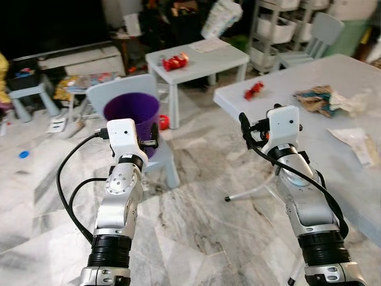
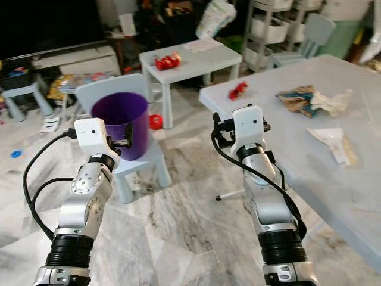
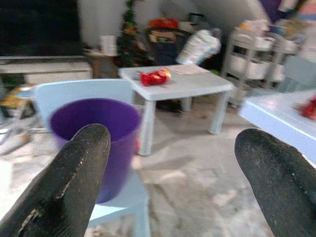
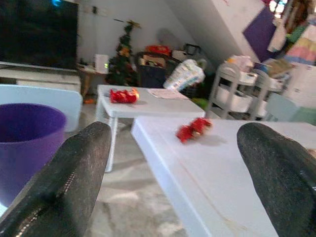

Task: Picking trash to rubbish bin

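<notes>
Bin, purple, no legible label

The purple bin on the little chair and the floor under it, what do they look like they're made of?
The purple bin looks like smooth moulded plastic: even colour, thin rim, a dull sheen. The floor looks like polished marble or marble-look tile: grey veining, straight joints and a soft gloss. Which of the two is hard to say.

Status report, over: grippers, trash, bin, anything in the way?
Left gripper open, empty, facing bin on chair. Right gripper open, empty, facing red wrapper on table. Nothing between.
</notes>
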Robot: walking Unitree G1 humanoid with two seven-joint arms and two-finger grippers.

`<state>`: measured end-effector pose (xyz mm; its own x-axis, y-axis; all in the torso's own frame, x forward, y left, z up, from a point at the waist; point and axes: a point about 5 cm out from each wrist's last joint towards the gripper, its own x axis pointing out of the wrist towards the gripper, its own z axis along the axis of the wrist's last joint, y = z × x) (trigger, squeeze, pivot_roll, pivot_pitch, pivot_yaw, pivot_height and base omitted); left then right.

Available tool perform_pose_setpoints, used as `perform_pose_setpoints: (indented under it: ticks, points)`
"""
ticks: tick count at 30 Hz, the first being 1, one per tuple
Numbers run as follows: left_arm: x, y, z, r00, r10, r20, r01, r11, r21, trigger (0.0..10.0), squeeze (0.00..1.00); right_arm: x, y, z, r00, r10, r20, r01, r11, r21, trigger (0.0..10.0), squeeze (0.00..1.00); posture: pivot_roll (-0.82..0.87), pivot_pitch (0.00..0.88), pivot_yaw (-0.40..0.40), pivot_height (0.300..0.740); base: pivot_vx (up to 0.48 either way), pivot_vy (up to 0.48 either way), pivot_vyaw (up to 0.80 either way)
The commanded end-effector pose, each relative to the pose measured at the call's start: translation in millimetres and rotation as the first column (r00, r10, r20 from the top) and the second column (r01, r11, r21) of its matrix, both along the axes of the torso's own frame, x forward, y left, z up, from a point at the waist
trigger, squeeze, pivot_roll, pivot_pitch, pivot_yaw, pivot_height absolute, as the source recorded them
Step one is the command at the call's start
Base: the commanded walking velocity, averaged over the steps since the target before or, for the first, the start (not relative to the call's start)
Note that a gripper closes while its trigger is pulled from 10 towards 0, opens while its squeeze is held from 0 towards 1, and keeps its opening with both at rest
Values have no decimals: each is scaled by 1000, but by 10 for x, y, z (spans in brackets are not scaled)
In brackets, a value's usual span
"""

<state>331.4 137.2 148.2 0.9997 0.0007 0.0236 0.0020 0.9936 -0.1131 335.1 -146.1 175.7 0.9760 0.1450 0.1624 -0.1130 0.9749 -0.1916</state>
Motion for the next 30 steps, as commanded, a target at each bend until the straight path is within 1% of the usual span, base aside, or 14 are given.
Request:
perform_pose_setpoints:
  ticks: [1,6,14,21,30]
  points:
    - [10,15,10,1000,-2,-3,2,1000,-2,10000,0,6,-3,41,1000,4,13,-4,1000,-2,10000,0,-12,0,1,740,281,0,-719]
    - [9,17,9,1000,2,-4,-2,1000,-4,10000,0,5,-3,40,1000,4,13,-4,1000,-2,10000,0,-13,0,1,740,281,0,-664]
    - [9,18,6,1000,3,-6,-3,1000,-6,10000,0,4,-2,38,1000,4,12,-4,1000,-1,10000,0,-15,0,2,740,283,0,-459]
    - [9,16,2,1000,3,-7,-3,1000,-4,10000,0,3,-5,34,1000,2,12,-2,1000,-1,10000,0,-14,0,3,740,267,0,0]
    - [7,13,-6,1000,4,-13,-4,1000,-5,10000,0,0,-3,35,1000,3,13,-3,1000,0,10000,0,-16,0,3,740,0,0,0]
